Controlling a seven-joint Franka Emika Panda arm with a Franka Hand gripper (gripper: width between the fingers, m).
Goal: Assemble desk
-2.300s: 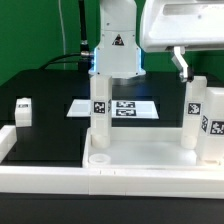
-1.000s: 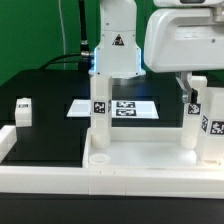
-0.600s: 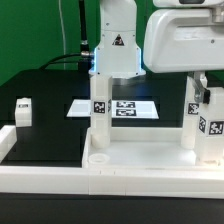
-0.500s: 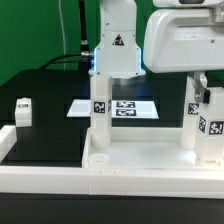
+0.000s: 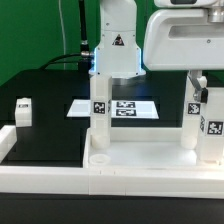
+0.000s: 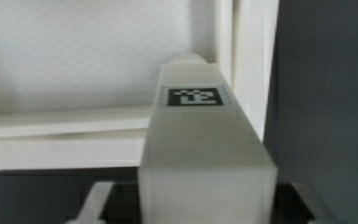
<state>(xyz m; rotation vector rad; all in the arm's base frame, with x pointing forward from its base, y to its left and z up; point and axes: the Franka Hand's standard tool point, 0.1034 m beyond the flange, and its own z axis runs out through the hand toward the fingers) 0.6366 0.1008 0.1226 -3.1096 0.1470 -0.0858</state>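
Exterior view: the desk's tabletop [image 5: 140,160] lies rim-up on the black table [image 5: 50,125], at the front and toward the exterior view's right. Three legs stand upright in it: the left leg [image 5: 100,115] at one corner, the gripped leg [image 5: 191,122] toward the exterior view's right, and the far-right leg [image 5: 213,132] just beside that one. The gripper [image 5: 197,88] is down over the top of the gripped leg. The wrist view looks straight down that leg's marked end, with the jaws standing on either side of it; whether they are clamped on it or just clear of it I cannot tell. The loose leg [image 5: 22,110] lies well apart, on the table at the exterior view's left, and the marker board [image 5: 80,106] lies behind the tabletop. The step in hand looks like fixing this third leg into its seat. The next move probably calls for a firm, square hold and a straight push or turn that does not knock its close neighbour. After that, the loose leg remains to be fetched.
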